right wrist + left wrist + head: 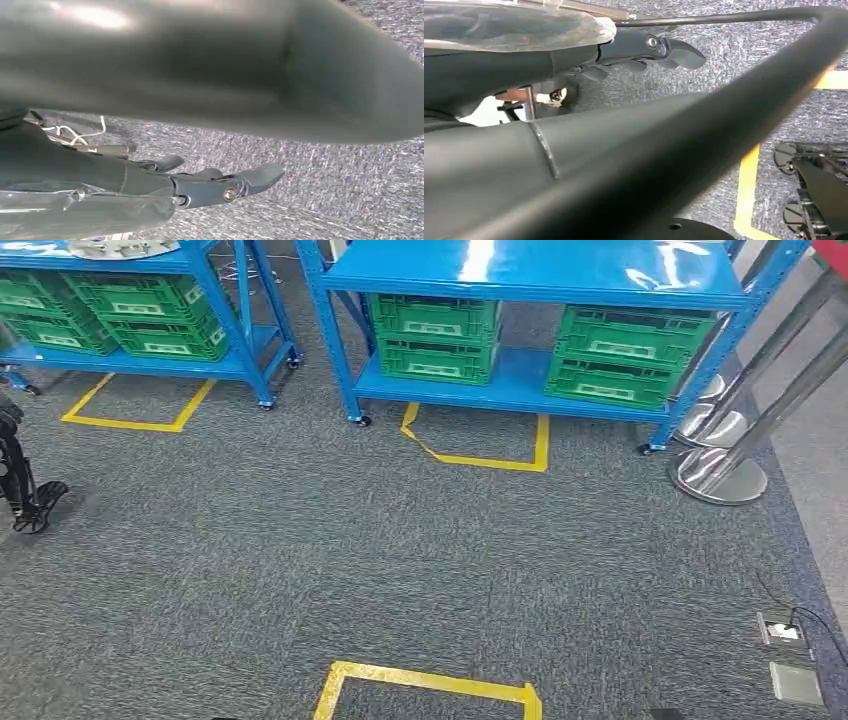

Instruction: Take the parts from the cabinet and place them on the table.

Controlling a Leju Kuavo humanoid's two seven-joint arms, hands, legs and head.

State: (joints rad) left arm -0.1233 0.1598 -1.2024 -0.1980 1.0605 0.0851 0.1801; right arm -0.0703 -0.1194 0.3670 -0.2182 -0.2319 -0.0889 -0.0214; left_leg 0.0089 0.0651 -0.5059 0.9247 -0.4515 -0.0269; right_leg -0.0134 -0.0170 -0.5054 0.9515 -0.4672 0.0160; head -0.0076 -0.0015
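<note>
Approach step: both hands, left hand [644, 50] and right hand [215, 185], hang with fingers loosely apart, empty; next, walk to the shelf [530, 275] holding crates [435, 335].

Grey carpet floor [400, 560] w/ yellow tape squares [430, 685], carrying two blue wheeled racks [530, 280], green crates [435, 335] on their lower shelves, chrome post bases [715, 475] & floor sockets [785, 632], all well away from hands.
</note>
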